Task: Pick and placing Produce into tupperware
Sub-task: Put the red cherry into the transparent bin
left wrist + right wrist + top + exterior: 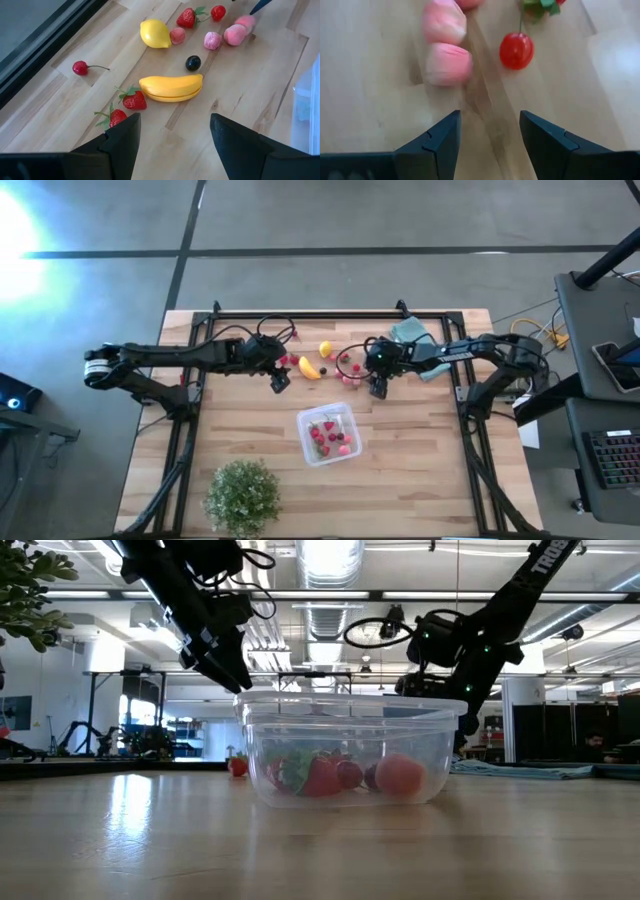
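Both claws, left claw (172,135) and right claw (487,132), hang open and empty over the worktop (420,470), and the little pink berry (449,64) looks light and smooth, so pinch its middle.

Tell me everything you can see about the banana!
The banana is a small toy, smooth and plastic-looking, yellow with an orange tint and a seam along its side. It lies flat on the wooden table, curved, among the loose fruit behind the clear tub. A dark berry sits just beyond it and a strawberry lies at one end. Nothing grips it; the left gripper hovers nearby, jaws open and empty.
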Controlling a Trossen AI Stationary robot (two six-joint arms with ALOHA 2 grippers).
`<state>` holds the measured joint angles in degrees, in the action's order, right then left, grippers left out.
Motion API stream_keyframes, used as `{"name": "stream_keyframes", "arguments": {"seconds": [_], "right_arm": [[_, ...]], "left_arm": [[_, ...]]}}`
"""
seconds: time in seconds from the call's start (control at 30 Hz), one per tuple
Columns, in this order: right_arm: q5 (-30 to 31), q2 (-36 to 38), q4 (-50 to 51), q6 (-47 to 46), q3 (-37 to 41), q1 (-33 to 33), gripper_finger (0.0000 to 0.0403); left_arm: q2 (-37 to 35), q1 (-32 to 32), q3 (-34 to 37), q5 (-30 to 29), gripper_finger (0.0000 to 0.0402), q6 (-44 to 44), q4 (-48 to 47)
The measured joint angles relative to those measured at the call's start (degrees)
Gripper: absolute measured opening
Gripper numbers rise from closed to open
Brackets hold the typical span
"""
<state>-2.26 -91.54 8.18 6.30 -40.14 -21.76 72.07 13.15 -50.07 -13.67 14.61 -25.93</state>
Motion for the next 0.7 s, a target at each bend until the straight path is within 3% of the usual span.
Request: {"name": "stream_keyframes", "arguments": {"seconds": [0.3, 0.7], "right_arm": [[-0.38, 0.4, -0.09, -1.76, -0.46, 0.83, 0.0194], [-0.88, -0.42, -3.21, 2.69, -2.4, 7.5, 0.0194]], "left_arm": [[0.02, 0.0, 0.9, 0.0, 0.0224, -0.02, -0.02], [0.02, 0.01, 0.92, 0.0, 0.0224, -0.04, 0.07]]}}
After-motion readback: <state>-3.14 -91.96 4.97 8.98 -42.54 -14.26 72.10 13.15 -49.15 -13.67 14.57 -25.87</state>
